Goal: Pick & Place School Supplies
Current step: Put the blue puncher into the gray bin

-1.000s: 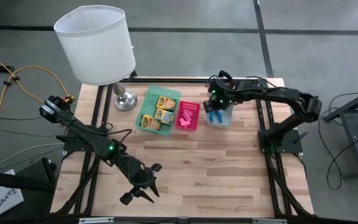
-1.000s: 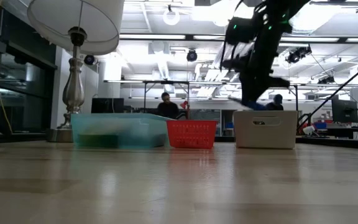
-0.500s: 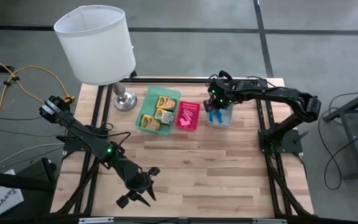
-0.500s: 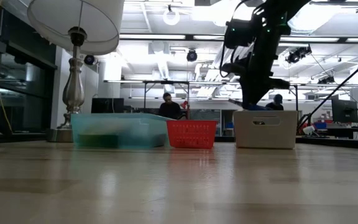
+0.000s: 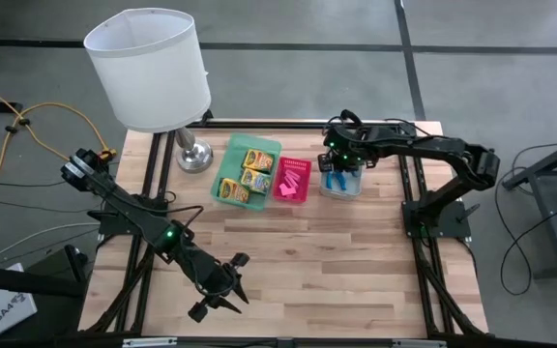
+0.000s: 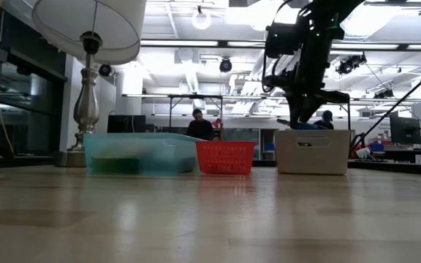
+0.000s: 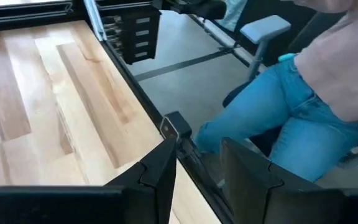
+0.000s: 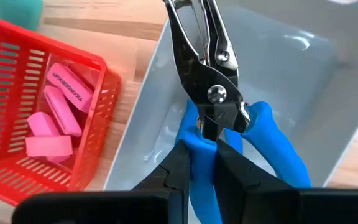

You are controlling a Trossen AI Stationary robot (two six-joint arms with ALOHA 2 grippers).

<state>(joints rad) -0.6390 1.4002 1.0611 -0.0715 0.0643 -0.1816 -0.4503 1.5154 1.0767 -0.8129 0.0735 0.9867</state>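
My right gripper (image 8: 202,163) is over the grey tray (image 5: 349,186) at the table's far right, shut on a blue-handled metal tool (image 8: 211,87). In the low view the tool's blue handle (image 6: 300,125) shows at the grey tray's rim (image 6: 313,132). Three yellow-and-green crayon boxes (image 5: 247,174) lie in the green tray (image 5: 228,160). Pink erasers (image 8: 59,102) lie in the pink tray (image 5: 303,195). My left gripper (image 5: 226,291) hovers open near the table's near edge, holding nothing. My right gripper pinches one of the tool's two blue handles (image 8: 199,144) between its two fingers, just behind the pivot. The fingers (image 8: 176,167) come from above, pointing steeply down. The other handle (image 8: 278,149) splays free, and the metal jaws (image 8: 194,34) stick out beyond over the tray's inside. Whether the tool touches the tray floor cannot be told.
A lamp with a white shade (image 5: 149,66) stands at the far left, its base (image 5: 196,155) beside the green tray. The three trays stand in a row at the far side. A person's legs in jeans (image 7: 278,106) show just past the table's near edge.
My right gripper has rolled at the wrist over the grey tray, and the tool has turned with it, staying in the hold.
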